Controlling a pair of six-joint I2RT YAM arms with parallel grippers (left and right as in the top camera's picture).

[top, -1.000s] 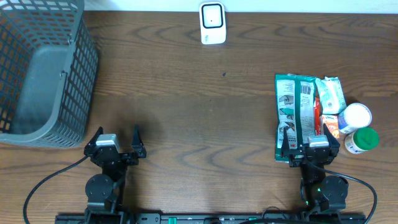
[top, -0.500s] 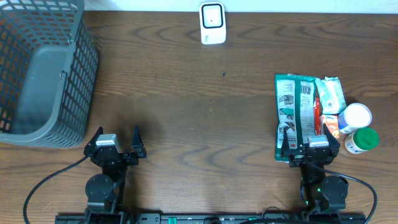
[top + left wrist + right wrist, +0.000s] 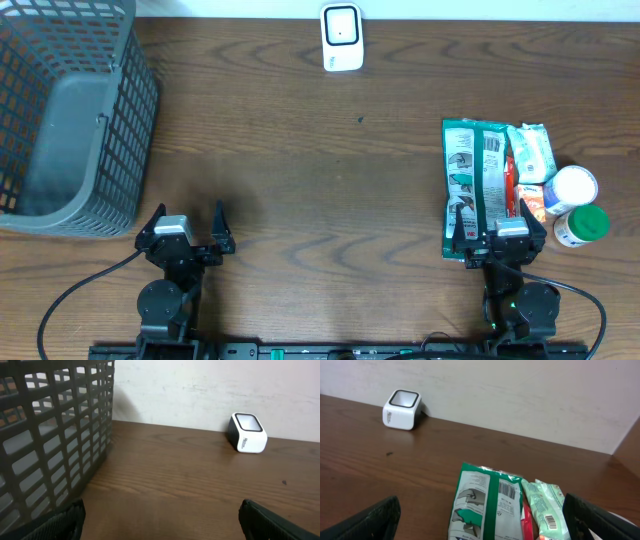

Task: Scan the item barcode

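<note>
A green and white packet [image 3: 475, 185] lies flat at the right of the table, its barcode [image 3: 508, 489] facing up. Beside it lie a pale green packet [image 3: 530, 152] [image 3: 543, 507] and a red one [image 3: 512, 185]. The white scanner [image 3: 342, 38] [image 3: 247, 433] [image 3: 402, 409] stands at the table's far edge. My right gripper [image 3: 497, 232] [image 3: 481, 522] sits open at the near end of the green packet, holding nothing. At the front left my left gripper [image 3: 187, 228] [image 3: 161, 522] rests open over bare wood.
A grey mesh basket [image 3: 70, 120] [image 3: 50, 435] stands at the far left, close to my left gripper. A white-capped bottle [image 3: 572, 186] and a green-capped bottle [image 3: 583, 224] stand right of the packets. A pale wall runs behind the table.
</note>
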